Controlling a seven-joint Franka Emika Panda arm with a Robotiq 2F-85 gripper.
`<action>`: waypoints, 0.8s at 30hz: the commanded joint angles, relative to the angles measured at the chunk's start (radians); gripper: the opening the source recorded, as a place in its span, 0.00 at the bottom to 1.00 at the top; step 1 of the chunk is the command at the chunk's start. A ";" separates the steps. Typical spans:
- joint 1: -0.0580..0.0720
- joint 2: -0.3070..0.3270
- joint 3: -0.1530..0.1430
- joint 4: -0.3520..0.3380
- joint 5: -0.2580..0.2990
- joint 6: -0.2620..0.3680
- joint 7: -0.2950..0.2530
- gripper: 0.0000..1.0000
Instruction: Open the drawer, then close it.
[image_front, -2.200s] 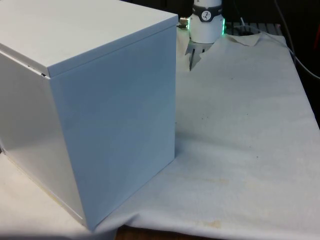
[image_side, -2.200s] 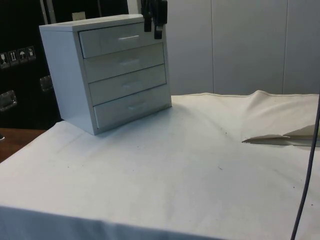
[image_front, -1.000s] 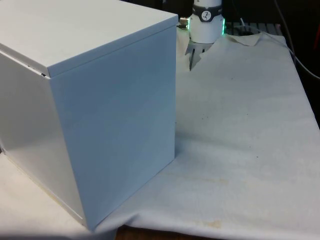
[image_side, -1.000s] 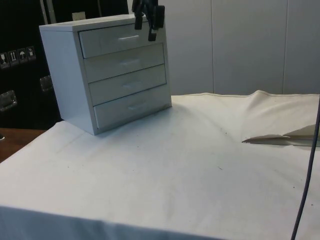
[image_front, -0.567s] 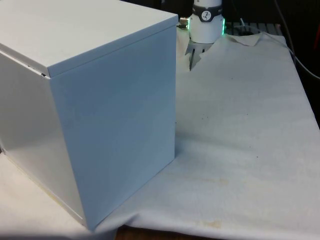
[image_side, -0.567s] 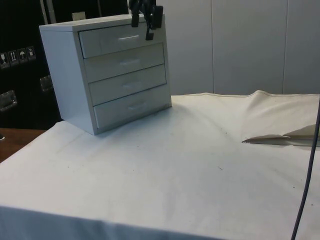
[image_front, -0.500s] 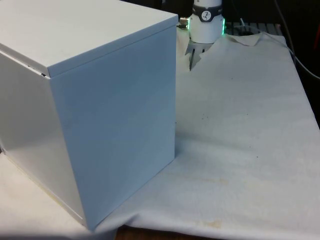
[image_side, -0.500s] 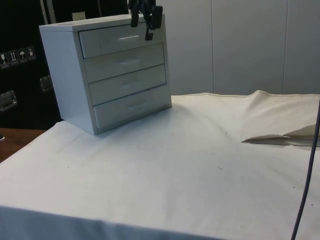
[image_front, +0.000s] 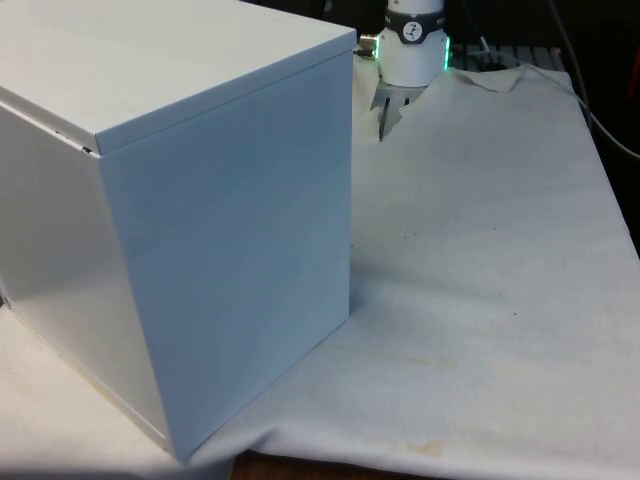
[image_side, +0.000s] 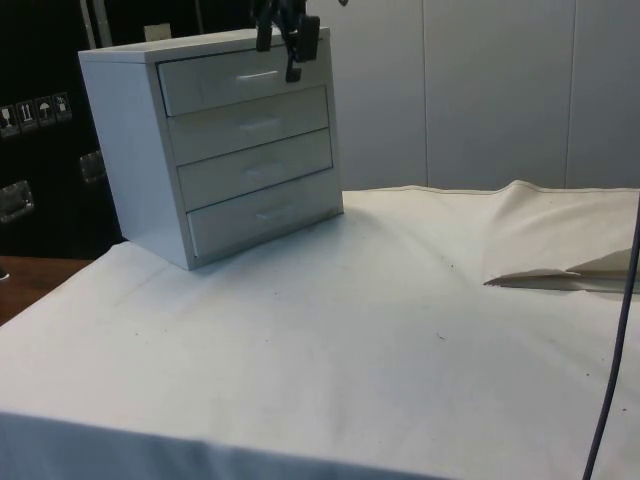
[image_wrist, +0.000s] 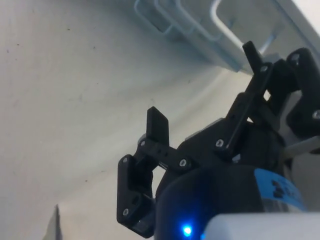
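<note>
White chest of drawers (image_side: 225, 150) stands at the far left of the cloth (image_side: 400, 330), all four drawers shut. The gripper (image_side: 278, 45) hangs by the top drawer's handle (image_side: 257, 75) (fingers (image_wrist: 158, 127) spread apart, gripping nothing).

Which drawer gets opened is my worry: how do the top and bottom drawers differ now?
The top drawer is highest in the chest; the bottom drawer sits by the cloth. The open hand hangs before the top drawer, far from the bottom drawer. Both are white and shut.

Smooth matt white chest (image_side: 215, 150); wrinkled cloth (image_side: 400, 330).
</note>
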 joint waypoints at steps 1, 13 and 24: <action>-0.004 0.017 0.000 0.013 -0.036 0.017 0.034 1.00; -0.003 0.026 -0.003 -0.006 -0.083 0.092 0.079 1.00; -0.002 0.022 -0.004 -0.025 -0.072 0.123 0.022 1.00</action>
